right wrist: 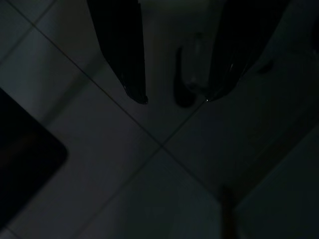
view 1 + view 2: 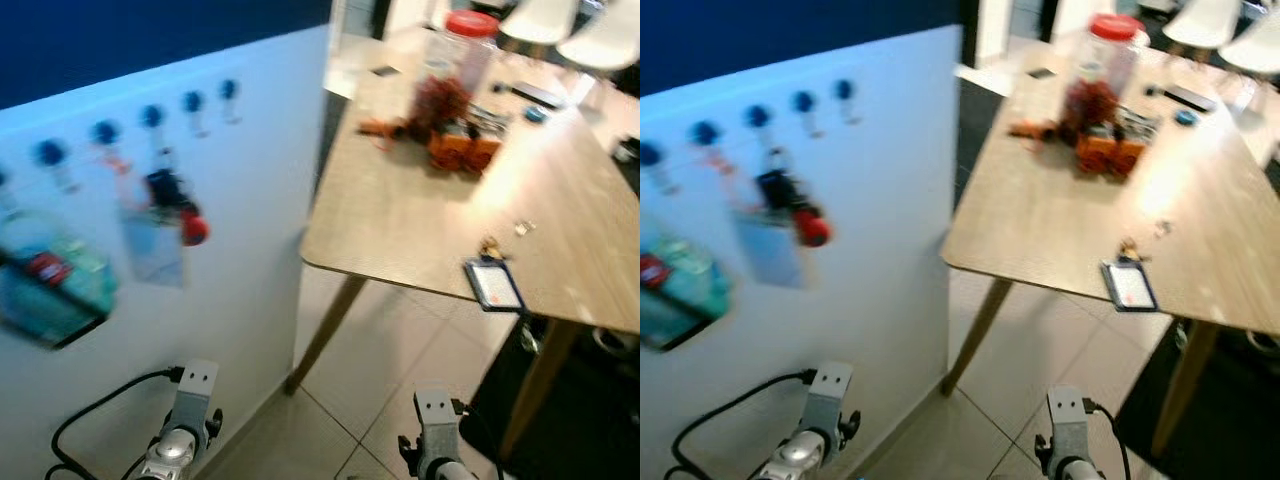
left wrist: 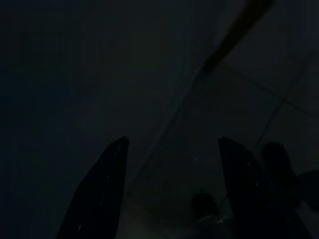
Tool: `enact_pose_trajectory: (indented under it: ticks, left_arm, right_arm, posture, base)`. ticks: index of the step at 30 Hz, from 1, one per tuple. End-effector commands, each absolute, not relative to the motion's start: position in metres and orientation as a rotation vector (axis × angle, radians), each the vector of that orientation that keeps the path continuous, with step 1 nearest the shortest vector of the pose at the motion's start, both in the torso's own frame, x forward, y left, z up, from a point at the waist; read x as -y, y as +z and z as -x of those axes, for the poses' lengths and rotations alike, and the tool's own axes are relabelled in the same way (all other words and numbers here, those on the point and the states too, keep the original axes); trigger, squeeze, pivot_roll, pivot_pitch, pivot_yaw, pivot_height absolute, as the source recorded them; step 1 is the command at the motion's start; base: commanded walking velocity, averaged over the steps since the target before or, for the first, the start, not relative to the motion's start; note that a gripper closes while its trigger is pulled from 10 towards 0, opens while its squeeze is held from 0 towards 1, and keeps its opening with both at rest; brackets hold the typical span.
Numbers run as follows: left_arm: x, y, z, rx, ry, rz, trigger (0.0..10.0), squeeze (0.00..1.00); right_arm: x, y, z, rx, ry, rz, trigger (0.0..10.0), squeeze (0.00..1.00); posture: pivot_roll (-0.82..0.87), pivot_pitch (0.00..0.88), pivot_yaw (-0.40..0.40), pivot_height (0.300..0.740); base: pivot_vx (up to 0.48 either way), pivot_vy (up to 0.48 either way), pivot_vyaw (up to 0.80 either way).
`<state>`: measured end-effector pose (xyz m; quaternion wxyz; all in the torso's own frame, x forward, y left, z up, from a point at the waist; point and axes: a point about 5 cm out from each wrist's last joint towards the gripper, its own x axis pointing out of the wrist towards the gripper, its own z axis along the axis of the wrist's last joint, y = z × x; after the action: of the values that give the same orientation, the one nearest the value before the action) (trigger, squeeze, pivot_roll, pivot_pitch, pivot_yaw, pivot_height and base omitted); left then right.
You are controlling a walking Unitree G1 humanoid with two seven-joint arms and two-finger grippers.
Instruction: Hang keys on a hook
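Observation:
A small bunch of keys (image 2: pixel 490 249) with a dark badge holder (image 2: pixel 494 284) lies near the front edge of the wooden table (image 2: pixel 400 220). On my left a white panel (image 2: pixel 240 250) carries a row of blue hooks (image 2: pixel 151 117); a black and red item (image 2: pixel 175 205) and a pale card hang from them. Both arms are held in front of me, well above the floor. In the dark wrist views my left gripper (image 3: pixel 172 144) and right gripper (image 1: pixel 174 99) are open over the tiles, holding nothing.
A red-lidded jar (image 2: pixel 455 70) and orange items (image 2: pixel 460 150) stand further back on the table. White chairs (image 2: pixel 580 30) are behind it. A teal object (image 2: pixel 50 290) is fixed low on the panel, and a black cable (image 2: pixel 100 410) runs beside my left arm. A dark mat (image 2: pixel 580 420) lies under the table.

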<state>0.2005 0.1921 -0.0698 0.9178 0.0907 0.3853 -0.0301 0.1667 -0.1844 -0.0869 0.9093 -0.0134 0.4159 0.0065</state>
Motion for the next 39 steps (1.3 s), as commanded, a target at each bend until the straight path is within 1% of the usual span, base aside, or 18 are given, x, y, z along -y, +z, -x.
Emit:
enact_pose_trajectory:
  ticks: [1, 22, 36, 39]
  left_arm:
    - [-0.1923, -0.069, -0.2014, -0.783, -0.06, -0.185, 10.0, 0.0]
    - [-0.1927, -0.0686, -0.2017, -0.777, -0.043, -0.163, 10.0, 0.0]
    - [-0.1914, -0.0681, -0.2014, -0.757, -0.035, -0.133, 10.0, 0.0]
    - [-0.1902, -0.0668, -0.2035, -0.744, -0.03, -0.126, 10.0, 0.0]
  right_arm:
    - [0.186, -0.0868, -0.1668, -0.861, 0.01, 0.029, 10.0, 0.0]
    - [0.1811, -0.088, -0.1655, -0.87, 0.029, 0.02, 10.0, 0.0]
    - [0.1786, -0.0873, -0.168, -0.87, 0.056, 0.039, 10.0, 0.0]
    - [0.179, -0.0867, -0.1696, -0.869, 0.063, 0.045, 10.0, 0.0]
  posture:
    - [0.06, 0.004, -0.034, 0.74]
    - [0.06, 0.035, -0.04, 0.74]
    - [0.07, 0.036, -0.053, 0.74]
    - [0.07, 0.033, -0.063, 0.74]
  base:
    - [0.0, 0.0, -0.8]
    - [0.0, 0.0, -0.77]
    - [0.0, 0.0, 0.0]
    - [0.0, -0.375, 0.0]
